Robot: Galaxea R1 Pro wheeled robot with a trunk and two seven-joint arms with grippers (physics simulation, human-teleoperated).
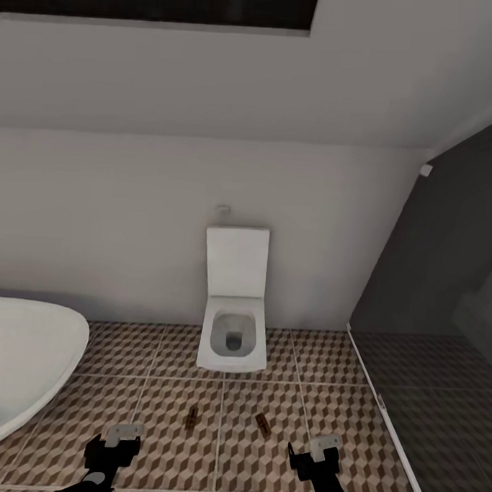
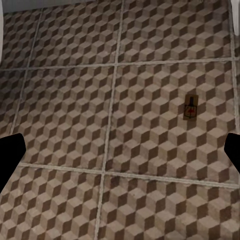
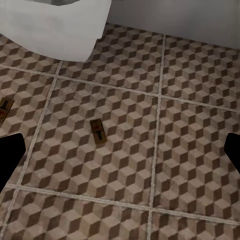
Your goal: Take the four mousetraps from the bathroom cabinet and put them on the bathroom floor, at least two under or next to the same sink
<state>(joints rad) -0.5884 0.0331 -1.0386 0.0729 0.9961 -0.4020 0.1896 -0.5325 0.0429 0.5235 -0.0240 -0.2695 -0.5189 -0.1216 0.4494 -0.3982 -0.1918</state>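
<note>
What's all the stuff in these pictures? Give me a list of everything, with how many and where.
mousetraps: two, brown wood with dark wire, flat on the tiles in front of the toilet, one toward the tub side, the other toward the shower screen
toilet: one, white, square, lid up, against the back wall
bathtub: one, white, oval, at the head view's left edge
bathroom floor: brown, beige and white cube-pattern tiles, pale grout
dark grey glass shower screen: one, at the right, on a pale edge strip
wall: white, behind the toilet
left claw: black and grey, open, low over the tiles
right claw: black and grey, open, low over the tiles
</note>
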